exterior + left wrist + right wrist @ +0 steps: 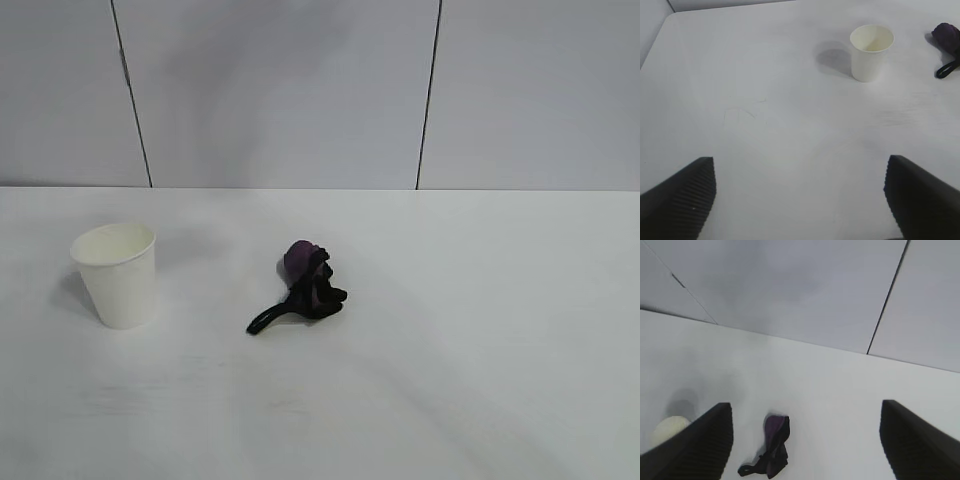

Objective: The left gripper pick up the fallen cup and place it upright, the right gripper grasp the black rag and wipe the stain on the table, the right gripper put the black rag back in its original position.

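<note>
Plainly, the cup point(116, 274) stood upright with its mouth up, well ahead of the left gripper point(800, 197), whose fingers were spread wide over bare table point(790, 135) and held nothing. It looked like thin paper: light, easy to dent, easy to tip. My judgement was that any further hold should go around the side wall just below the rolled rim, with little squeeze.

The black rag point(305, 285) lay bunched on the table, apart from the cup, below and ahead of the right gripper point(805, 442), between the lines of its two fingers but far under them. That gripper was also spread and empty. The rag looked soft and limp, with a purple patch uppermost and a thin loop tail trailing toward the near edge. It would fold under a pinch, so the thick bunched middle seemed a surer hold than the tail.

No stain showed on the table in any view, so the wiping appeared done and the rag set down.

The tabletop was white, flat and smooth, probably slippery under paper. Behind it stood a pale panelled wall point(300, 90) with dark seams.
</note>
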Controlling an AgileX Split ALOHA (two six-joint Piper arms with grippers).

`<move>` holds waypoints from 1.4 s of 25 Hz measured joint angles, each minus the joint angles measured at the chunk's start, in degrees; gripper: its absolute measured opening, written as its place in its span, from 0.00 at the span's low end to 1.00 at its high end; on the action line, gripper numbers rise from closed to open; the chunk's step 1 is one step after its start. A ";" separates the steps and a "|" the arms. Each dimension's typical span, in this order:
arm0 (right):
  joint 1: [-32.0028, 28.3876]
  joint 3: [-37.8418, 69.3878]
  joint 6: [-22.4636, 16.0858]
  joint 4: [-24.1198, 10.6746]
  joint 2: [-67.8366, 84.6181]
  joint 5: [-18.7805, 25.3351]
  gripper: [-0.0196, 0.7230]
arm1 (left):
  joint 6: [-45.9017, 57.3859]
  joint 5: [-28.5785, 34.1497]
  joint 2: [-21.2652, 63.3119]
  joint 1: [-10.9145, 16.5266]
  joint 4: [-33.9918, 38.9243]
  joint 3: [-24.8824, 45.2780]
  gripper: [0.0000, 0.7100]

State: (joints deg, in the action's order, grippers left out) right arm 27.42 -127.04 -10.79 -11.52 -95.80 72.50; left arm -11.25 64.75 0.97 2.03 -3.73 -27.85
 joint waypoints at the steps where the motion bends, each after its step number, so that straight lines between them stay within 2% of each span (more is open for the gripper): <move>1: 0.00 -0.02 0.36 0.00 1.38 0.04 0.78 | 0.00 0.00 0.00 0.00 0.00 0.00 0.93; 10: 0.00 -0.52 1.57 -0.49 13.52 0.15 0.78 | 0.00 0.00 0.00 0.00 0.00 0.00 0.93; 14: 0.00 2.51 1.84 -0.92 19.10 0.15 0.78 | 0.00 0.00 0.00 0.00 0.00 0.00 0.93; 21: 0.00 18.93 1.62 -3.00 35.04 0.15 0.78 | 0.00 0.00 0.00 0.00 0.00 0.00 0.93; 31: -0.23 44.80 -2.08 -4.62 60.13 0.20 0.78 | 0.00 0.00 0.00 0.00 0.00 0.00 0.93; 35: -5.92 51.53 0.40 -4.50 65.66 0.20 0.78 | 0.00 0.00 0.00 0.00 0.00 0.00 0.93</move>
State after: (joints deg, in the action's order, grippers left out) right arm 21.50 -75.51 -10.39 -16.03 -30.14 72.70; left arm -11.25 64.75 0.97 2.03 -3.73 -27.85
